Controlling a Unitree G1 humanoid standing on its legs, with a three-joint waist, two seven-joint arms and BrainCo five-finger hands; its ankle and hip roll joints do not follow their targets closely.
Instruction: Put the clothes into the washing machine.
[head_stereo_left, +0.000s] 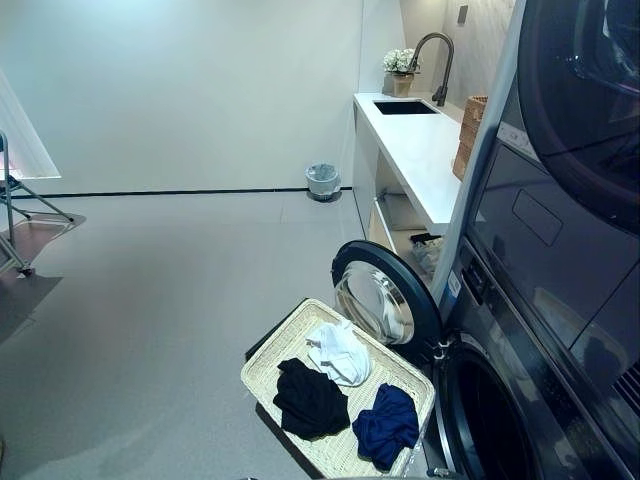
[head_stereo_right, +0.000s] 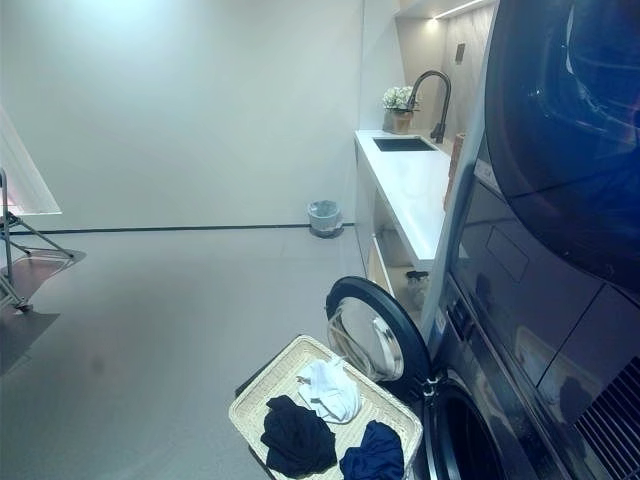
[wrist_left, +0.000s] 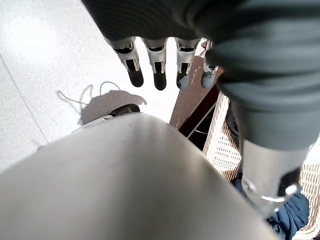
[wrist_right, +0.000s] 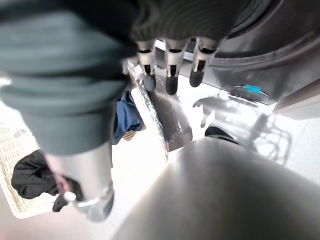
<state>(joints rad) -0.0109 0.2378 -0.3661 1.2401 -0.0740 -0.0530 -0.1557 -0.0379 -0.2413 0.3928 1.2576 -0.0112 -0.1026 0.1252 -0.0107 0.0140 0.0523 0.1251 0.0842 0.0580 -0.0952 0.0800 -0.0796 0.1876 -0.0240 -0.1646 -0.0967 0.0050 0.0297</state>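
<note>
Three garments wait in front of us and none has gone in, so we judge the task not yet begun. The largest thing is the washing machine (head_stereo_left: 520, 400), dark, at the right of the eye views, with its round door (head_stereo_left: 385, 300) swung open toward the floor side; the drum opening is dark and we cannot see anything inside. Just beside that door sits the wicker basket (head_stereo_left: 275, 345), a pale, shallow tray on a low stand. In it lie the black garment (head_stereo_left: 310, 400) on the side away from the machine, the navy garment (head_stereo_left: 388, 425) nearest the drum, and the white garment (head_stereo_left: 338, 352) toward the far rim, each bunched and close to its neighbours.

Our left hand (wrist_left: 157, 70) hangs with fingers straight and relaxed, holding nothing, above the floor beside the basket. Our right hand (wrist_right: 172, 67) is likewise slack and empty, near the machine's front. All three pieces remain to be lifted and carried to the drum.
</note>
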